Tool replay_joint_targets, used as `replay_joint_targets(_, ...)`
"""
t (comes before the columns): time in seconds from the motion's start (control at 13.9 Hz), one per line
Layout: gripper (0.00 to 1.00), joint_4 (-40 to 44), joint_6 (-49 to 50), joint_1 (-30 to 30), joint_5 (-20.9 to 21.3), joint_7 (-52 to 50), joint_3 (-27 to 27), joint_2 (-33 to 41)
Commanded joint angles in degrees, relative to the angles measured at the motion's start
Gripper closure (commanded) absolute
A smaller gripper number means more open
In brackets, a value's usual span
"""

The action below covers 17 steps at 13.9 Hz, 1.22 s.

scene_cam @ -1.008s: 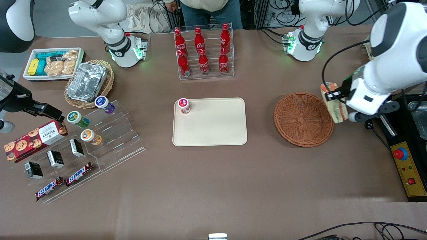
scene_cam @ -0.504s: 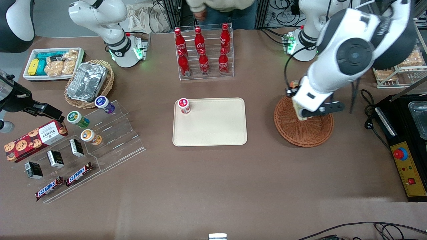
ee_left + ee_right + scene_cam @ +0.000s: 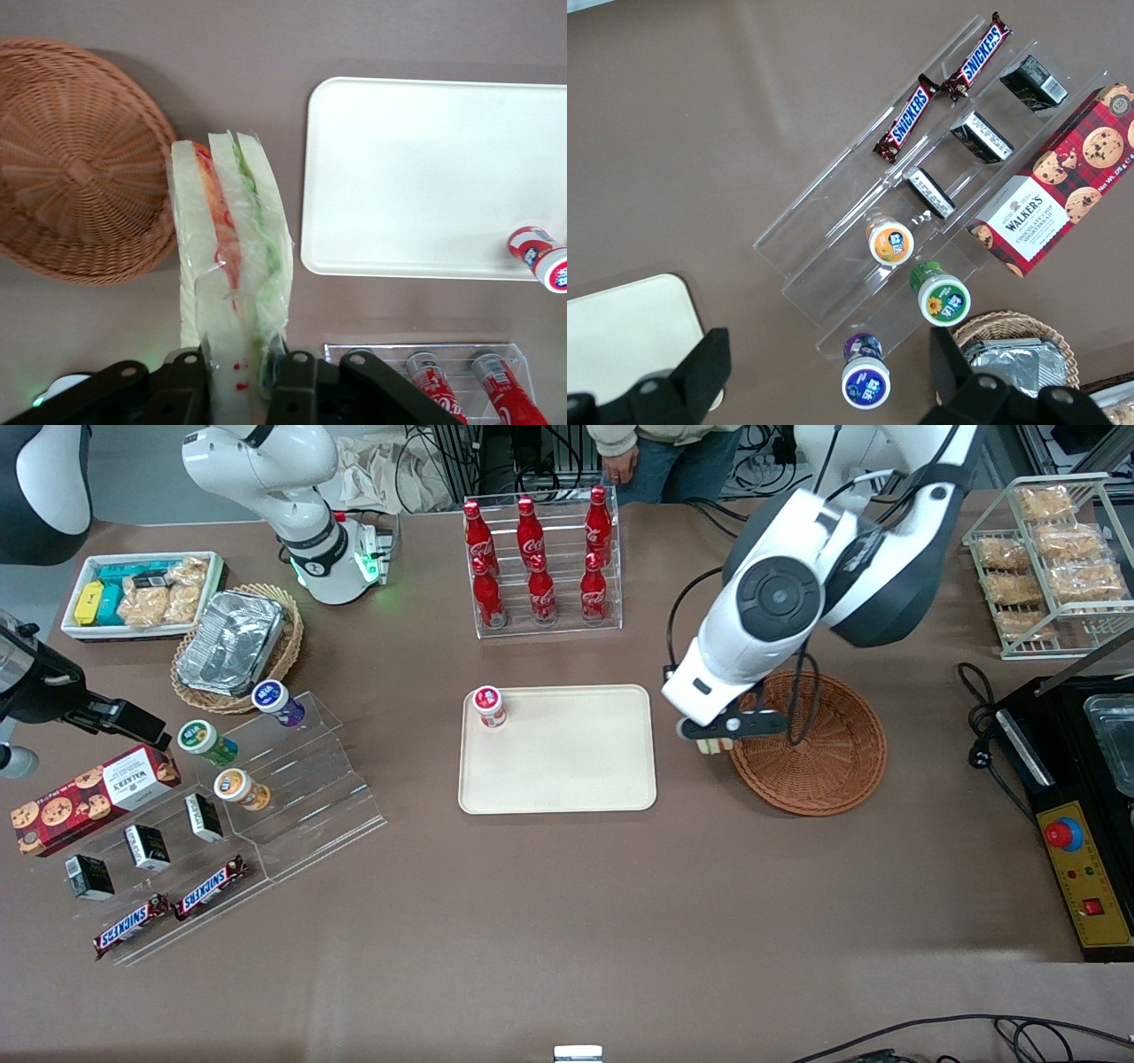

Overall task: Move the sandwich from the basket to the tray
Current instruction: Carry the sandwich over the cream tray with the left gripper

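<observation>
Between the basket (image 3: 811, 742) and the tray (image 3: 558, 779), right of the front view's centre, the sandwich (image 3: 232, 266) hung clamped in my gripper (image 3: 241, 376) by its wide end. It looked soft, light and film-wrapped, so I judged a gentle squeeze across the bread faces safest.

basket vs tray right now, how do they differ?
The basket is round, reddish-brown woven wicker; the tray is rectangular, smooth cream.
The basket is empty; the tray carries a small red-capped bottle.
The gripper holds the sandwich above the gap between them.
Both rest flat on the table.
</observation>
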<state>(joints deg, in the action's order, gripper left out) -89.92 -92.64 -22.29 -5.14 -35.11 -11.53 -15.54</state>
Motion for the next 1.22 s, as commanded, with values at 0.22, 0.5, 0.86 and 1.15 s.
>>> replay_joint_targets(0.22, 1.00, -1.5, -10.3, -4.2, 0.0, 4.6, 0.3, -4.6)
replay_joint_targets(0.5, 1.00, -9.6, -24.1, -8.1, 0.7, 4.4, 0.3, -4.9)
replay_joint_targets(0.86, 1.00, -12.3, -31.0, -10.9, 0.8, 3.0, 0.8, -9.7)
replay_joint_targets(1.15, 1.00, -12.4, -32.8, -11.1, 1.2, 1.1, 0.8, -11.9)
